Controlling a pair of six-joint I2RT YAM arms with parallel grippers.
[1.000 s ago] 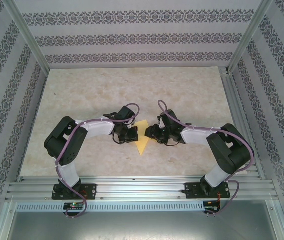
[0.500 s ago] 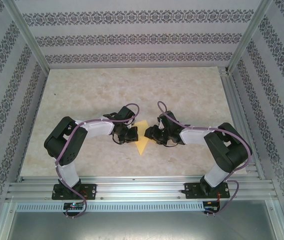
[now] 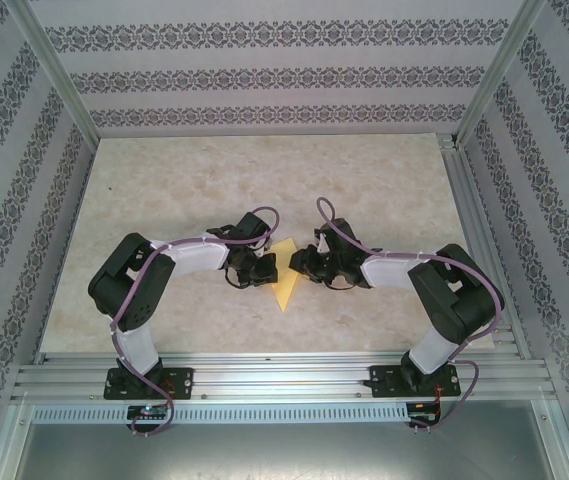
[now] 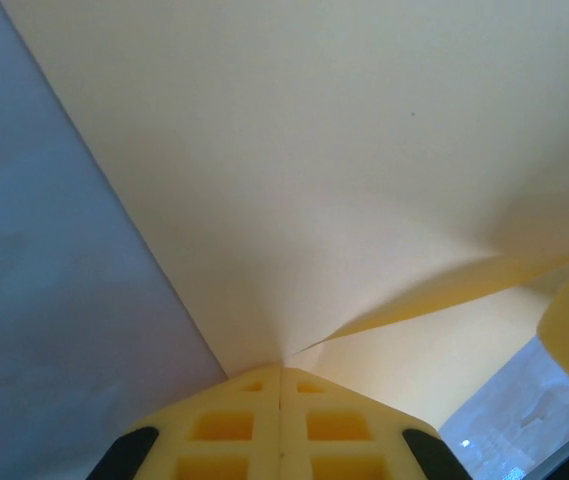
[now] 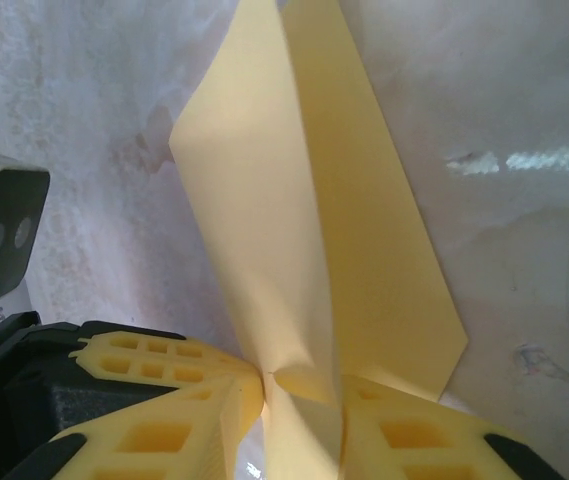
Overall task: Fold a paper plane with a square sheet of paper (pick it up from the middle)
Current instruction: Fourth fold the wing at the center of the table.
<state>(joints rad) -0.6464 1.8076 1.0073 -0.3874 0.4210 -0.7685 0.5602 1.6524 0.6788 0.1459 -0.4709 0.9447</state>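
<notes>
Left wrist: left claw (image 4: 282, 375) clamps paper plane (image 4: 344, 200); right claw (image 5: 304, 388) still closing on it.

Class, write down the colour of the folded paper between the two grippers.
Plain yellow paper, clearest in the right wrist view.

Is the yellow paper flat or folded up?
Folded: the paper shows two flaps meeting along a crease, between the right claw's closing fingers.
</notes>
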